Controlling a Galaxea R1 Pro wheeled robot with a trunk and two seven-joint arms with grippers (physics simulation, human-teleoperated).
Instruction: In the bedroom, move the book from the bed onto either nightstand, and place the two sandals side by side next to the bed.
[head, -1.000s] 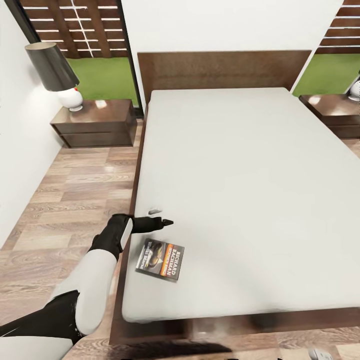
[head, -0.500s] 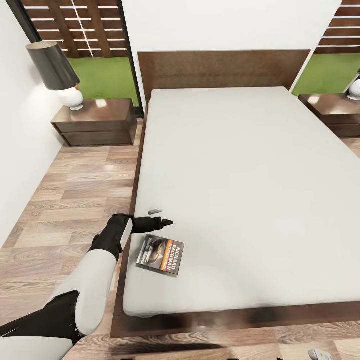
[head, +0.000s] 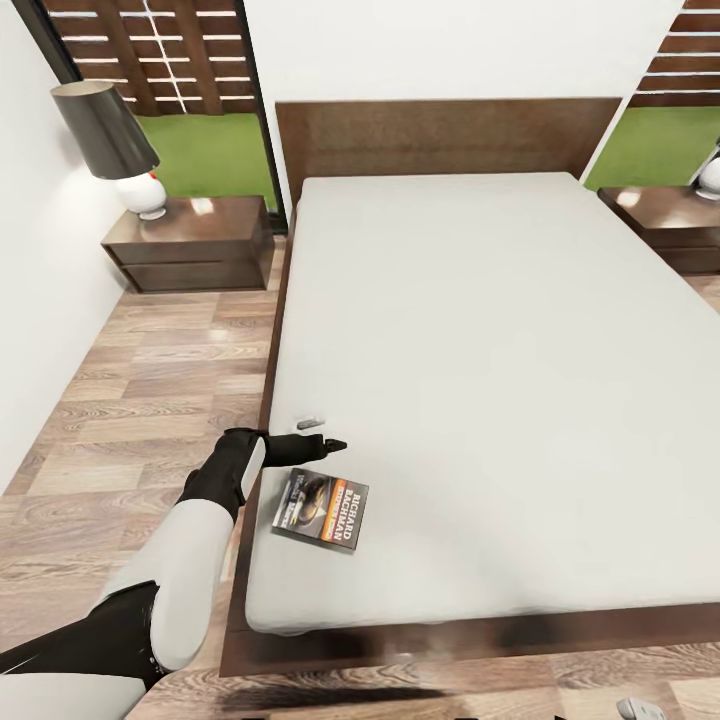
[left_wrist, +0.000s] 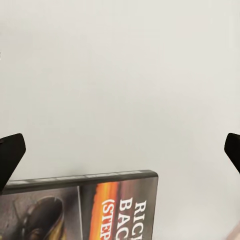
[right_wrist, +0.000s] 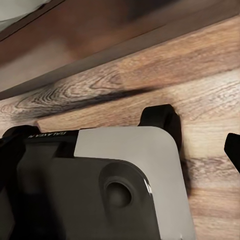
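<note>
The book (head: 321, 510) lies flat on the grey mattress of the bed (head: 480, 330), near its front left corner, with the dark cover and white lettering facing up. My left gripper (head: 322, 433) hovers open just beyond the book's far edge, fingers pointing right across the mattress. In the left wrist view the book (left_wrist: 85, 207) lies just short of the left gripper (left_wrist: 120, 150), whose wide-apart fingertips (left_wrist: 10, 155) hold nothing. My right gripper (right_wrist: 120, 150) hangs low over the wood floor by my own base (right_wrist: 100, 185) and looks open. The sandals are out of view.
A nightstand (head: 190, 245) with a black-shaded lamp (head: 108, 135) stands left of the headboard, and a second nightstand (head: 668, 225) stands at the right. Wood-plank floor (head: 140, 400) runs along the bed's left side, bounded by a white wall.
The head view has shifted slightly, so the bed's foot edge sits a little higher in the picture. The left gripper and the book have kept their places.
</note>
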